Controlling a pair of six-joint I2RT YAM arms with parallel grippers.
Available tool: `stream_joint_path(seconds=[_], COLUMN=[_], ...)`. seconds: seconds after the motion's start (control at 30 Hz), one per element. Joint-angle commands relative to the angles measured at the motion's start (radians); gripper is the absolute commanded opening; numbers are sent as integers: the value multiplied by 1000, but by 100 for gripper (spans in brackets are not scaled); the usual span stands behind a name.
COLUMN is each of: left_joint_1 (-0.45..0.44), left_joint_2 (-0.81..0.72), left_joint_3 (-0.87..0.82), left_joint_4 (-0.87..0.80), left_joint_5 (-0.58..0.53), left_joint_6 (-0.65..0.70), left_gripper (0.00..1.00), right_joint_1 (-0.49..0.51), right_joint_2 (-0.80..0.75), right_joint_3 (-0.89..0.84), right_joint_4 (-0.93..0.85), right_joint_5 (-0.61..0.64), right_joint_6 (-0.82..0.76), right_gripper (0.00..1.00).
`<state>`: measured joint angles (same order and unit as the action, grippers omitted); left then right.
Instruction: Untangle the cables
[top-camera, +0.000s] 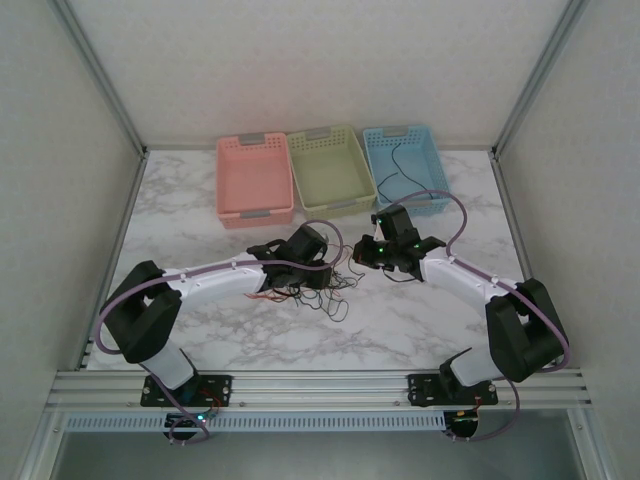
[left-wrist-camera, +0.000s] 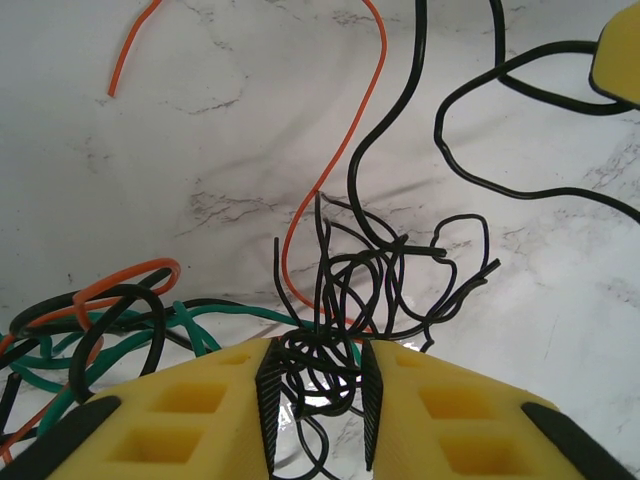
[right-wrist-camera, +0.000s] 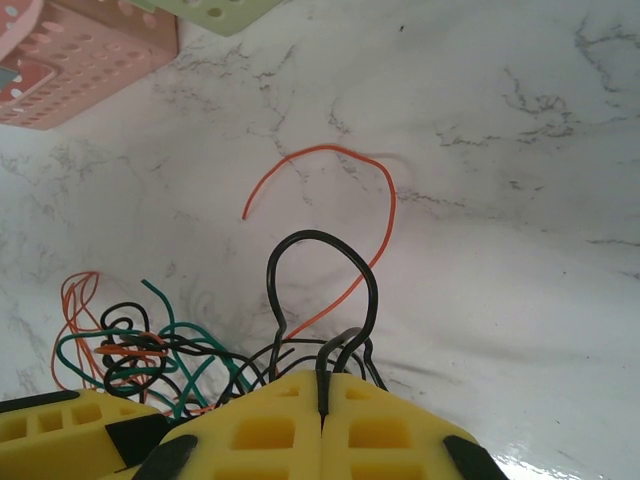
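The cables (top-camera: 312, 288) lie in a loose tangle on the middle of the marble table (top-camera: 430, 330), below the baskets in the top view, and the heap is longer left to right than up and down. In the left wrist view the black knot (left-wrist-camera: 350, 290) sits at centre frame. One orange wire (left-wrist-camera: 345, 150) climbs from it almost straight to the top edge, and teal strands (left-wrist-camera: 230, 312) run sideways toward the lower left corner. My left gripper (left-wrist-camera: 320, 400) has its pads a little apart with a wad of black wire packed between them, but it is not pinching that clump yet. In the right wrist view a black loop (right-wrist-camera: 320, 270) stands upright out of my right gripper (right-wrist-camera: 322, 395), long axis up and down. That gripper's fingers are pressed together on the loop's two legs. Behind the loop an orange wire (right-wrist-camera: 375, 190) arches from a free end at centre left, over to the right and back down toward my fingers. The rest of the orange, teal and black wires are bunched at lower left. Along the top of the table stand three perforated baskets in a row: a pink basket (top-camera: 255, 182), a green basket (top-camera: 330, 170) and a blue basket (top-camera: 428, 150). A single thin black wire (top-camera: 397, 165) lies in the blue one.
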<state>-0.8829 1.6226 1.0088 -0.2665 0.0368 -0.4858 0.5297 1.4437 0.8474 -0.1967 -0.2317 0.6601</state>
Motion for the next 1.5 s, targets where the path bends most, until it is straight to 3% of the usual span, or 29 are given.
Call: stream_joint_path(seconds=[0.0,0.27,0.53,0.73,0.9,1.2,1.47], left_joint_1=[-7,-7,-8,-20,-32,-33,-33], left_joint_2=[24,24,33,59,79,60,5], left_joint_3=[2,-11,-10,5,13,16,-23], left_joint_4=[11,18,24,28,27,12,-2], left_joint_5=[9,11,12,12,2,-17,-46], left_joint_6=[1,-8,-20,-23,-24,-17,-17], left_gripper=[26,30,51,52,45,19,4], right_joint_1=[-6,-6,-6,-6,-7,-7,-6], right_joint_2=[-12,-13,-10,-6,-12,-19,-43], right_joint_3=[-13,-15,-20,-24,-28,-30,-31], right_joint_4=[17,17,25,32,31,27,4], right_joint_5=[-5,-4,-6,-12,-13,-8,18], right_joint_6=[7,6,7,11,9,4,-7], right_gripper=[0,0,0,0,0,0,0])
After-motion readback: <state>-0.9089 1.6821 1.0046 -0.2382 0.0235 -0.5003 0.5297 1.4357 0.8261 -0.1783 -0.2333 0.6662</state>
